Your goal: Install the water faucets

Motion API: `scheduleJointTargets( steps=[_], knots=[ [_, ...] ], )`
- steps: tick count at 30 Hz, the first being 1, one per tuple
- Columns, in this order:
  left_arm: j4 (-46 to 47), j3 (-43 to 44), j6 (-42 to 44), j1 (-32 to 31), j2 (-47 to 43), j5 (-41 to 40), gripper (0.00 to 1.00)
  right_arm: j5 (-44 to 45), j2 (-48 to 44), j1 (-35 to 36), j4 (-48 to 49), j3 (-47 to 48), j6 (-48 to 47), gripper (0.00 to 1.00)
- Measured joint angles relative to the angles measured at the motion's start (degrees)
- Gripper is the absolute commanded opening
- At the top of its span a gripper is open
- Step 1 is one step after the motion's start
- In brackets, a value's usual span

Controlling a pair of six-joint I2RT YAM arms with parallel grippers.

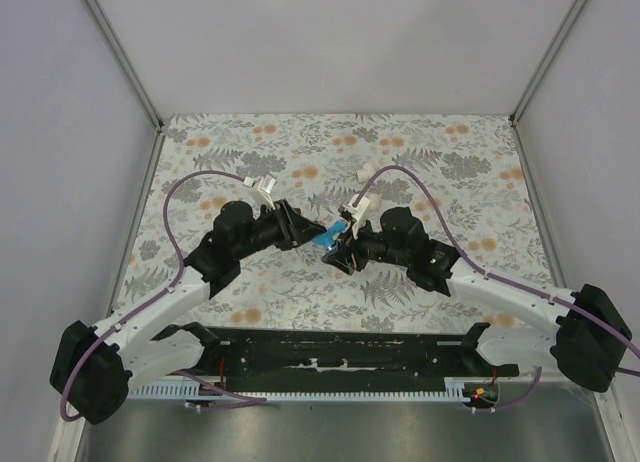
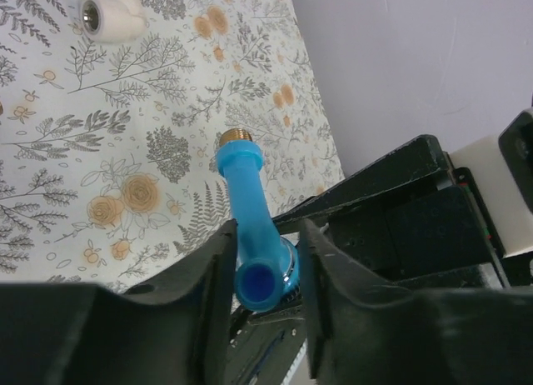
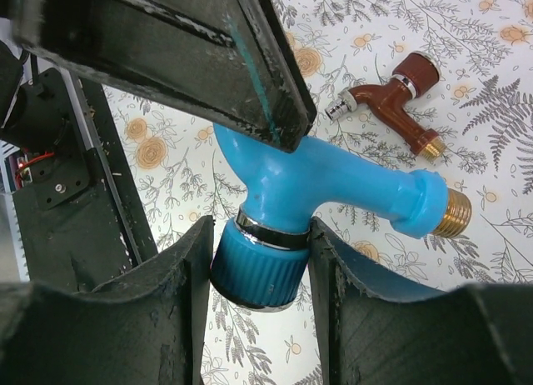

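Note:
The bright blue faucet [image 1: 328, 237] is held above the mat between both arms. My right gripper [image 3: 258, 268] is shut on its ribbed blue knob [image 3: 254, 272]; its brass-threaded end [image 3: 450, 214] points right. My left gripper [image 2: 265, 260] stands around the faucet's spout [image 2: 250, 218]. One finger touches the spout and a narrow gap shows at the other, so it reads as open. The dark red-brown faucet [image 3: 391, 102] lies on the mat beyond the blue one. In the top view it is hidden by the arms.
A white stubby fitting [image 2: 108, 14] lies on the floral mat [image 1: 440, 162], far from the left fingers. Grey walls close in the mat at the back and sides. A black rail [image 1: 340, 357] runs along the near edge between the arm bases.

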Motion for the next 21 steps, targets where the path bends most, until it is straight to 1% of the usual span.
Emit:
scheduleJointTargets(
  steps=[1,2,3,5,7,8,10,12,14,17,18,19,21],
  knots=[
    [0.37,-0.42,-0.33,-0.17,-0.02,-0.11,0.18,0.07,0.13,0.02,0.11,0.00,-0.07,0.20],
    [0.83,-0.98,-0.46,-0.31,-0.15,-0.44,0.09,0.11,0.28,0.09,0.17,0.00,-0.11,0.32],
    [1.16,-1.57,-0.81,-0.44,-0.39,-0.98,0.02,0.24,0.48,0.13,0.15,0.00,-0.17,0.43],
    [1.31,-2.32,-1.22,-0.59,-1.22,-1.81,0.02,0.70,1.11,0.44,0.20,0.02,-0.46,0.60],
    [0.79,-2.93,-1.27,-0.87,-2.29,-3.10,0.02,1.51,1.62,0.96,0.00,0.37,-0.59,0.80],
    [0.09,-3.23,-1.29,-1.14,-3.17,-4.07,0.02,2.14,1.86,1.25,-0.59,0.83,-0.63,0.88],
    [-1.57,-3.43,-1.29,-1.60,-4.87,-6.40,0.02,3.89,2.36,1.88,-1.92,2.08,-0.48,0.93],
    [-4.13,-3.43,-1.29,-2.38,-6.86,-10.12,0.02,7.39,2.95,3.19,-4.28,4.26,-0.98,0.94],
    [-6.86,-3.41,-1.38,-2.97,-8.61,-13.68,0.02,11.65,3.54,5.57,-6.23,6.51,-1.51,0.93],
    [-10.12,-3.43,-1.70,-3.26,-10.23,-17.59,0.02,20.55,5.60,10.71,-8.83,10.38,-2.49,0.91],
    [-10.82,-3.43,-1.84,-3.28,-10.45,-18.53,0.02,21.97,6.01,11.39,-8.98,10.91,-2.58,0.90],
    [-11.47,-3.43,-1.97,-3.30,-10.54,-19.45,0.02,26.56,7.56,13.68,-9.62,12.39,-3.04,0.89],
    [-12.66,-3.43,-2.19,-3.32,-10.62,-20.39,0.02,32.30,9.84,16.35,-10.60,14.03,-3.52,0.86]
  ],
)
